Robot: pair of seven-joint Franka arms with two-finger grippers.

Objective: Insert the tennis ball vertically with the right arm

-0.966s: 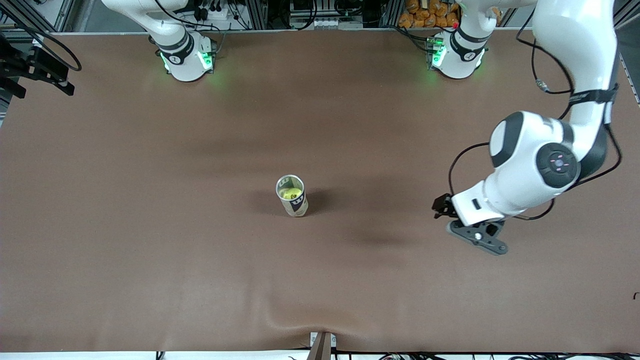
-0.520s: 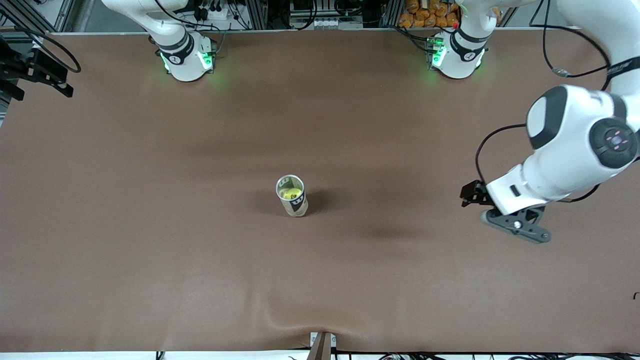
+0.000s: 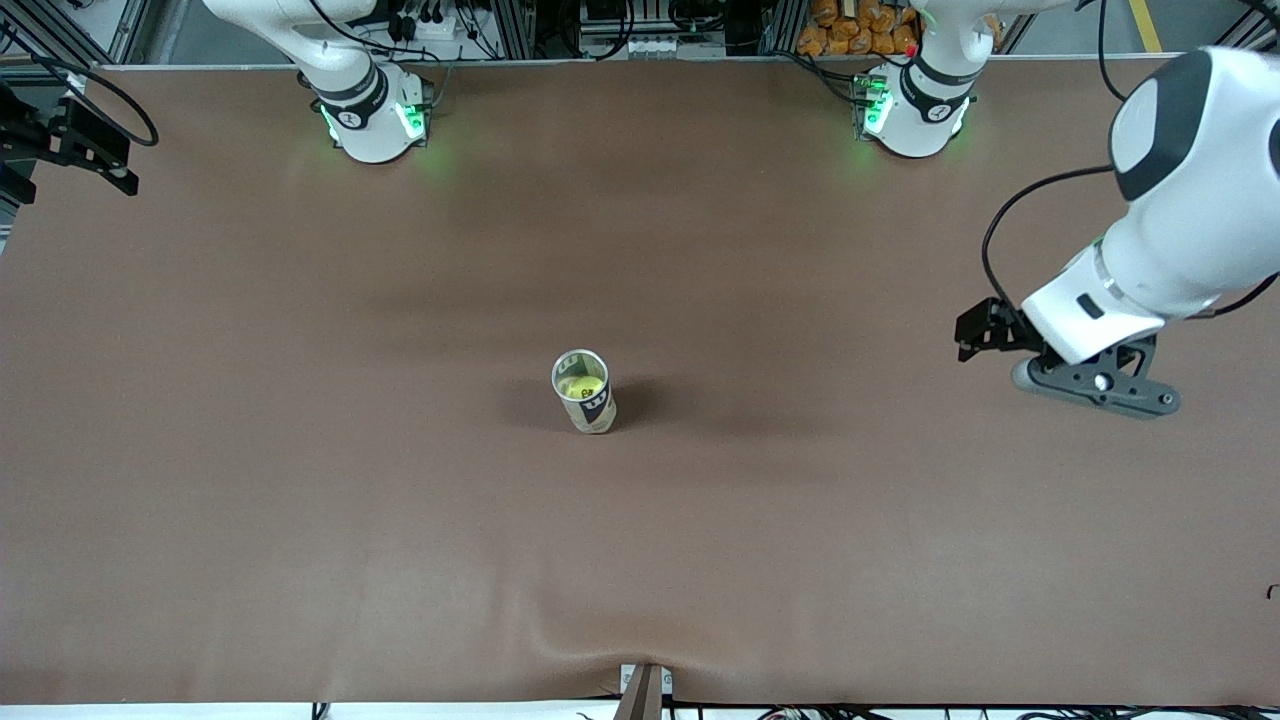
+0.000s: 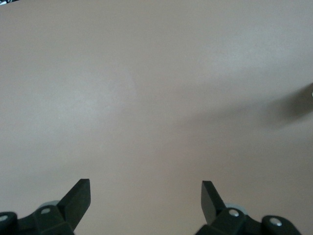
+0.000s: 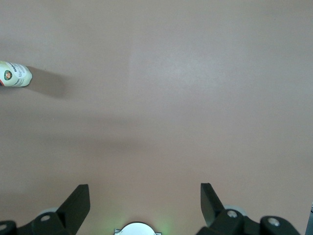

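Left hand [image 3: 1090,385] open, withdrawn from can [image 3: 584,391]; right hand [image 5: 145,203] open.

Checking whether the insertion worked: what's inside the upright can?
A yellow tennis ball shows through the can's open top. Anything beneath the ball is hidden.

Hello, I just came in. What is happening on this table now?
Nothing is being handled. An upright can stands in the middle of the brown table with a yellow tennis ball already inside. The left end effector is open and empty, over bare table toward the left arm's end. The right end effector is also open and empty, over the table's edge at the right arm's end.
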